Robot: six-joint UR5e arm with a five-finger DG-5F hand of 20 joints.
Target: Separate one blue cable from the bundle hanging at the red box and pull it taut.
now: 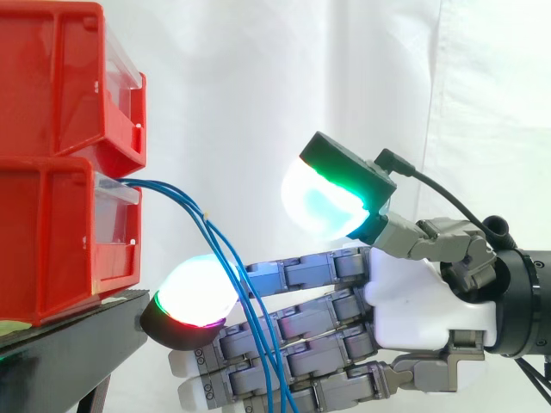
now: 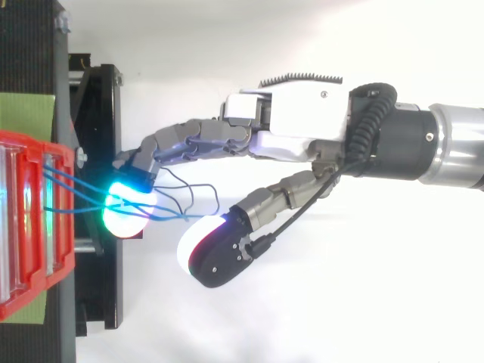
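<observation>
We see a black stand with a flat top. A lower red bin sits directly on the stand's top, its open front close to the stand's front edge. From above, a green sheet lies flat on the stand beneath the bin, showing past the bin's sides.

Stacked at left on the stand: upper bin over lower bin. Out of the lower bin's front, cables, drooping right and down across the fingers. Right of the bins, hand; thumb above, apart from cables. Behind, curtain.
</observation>
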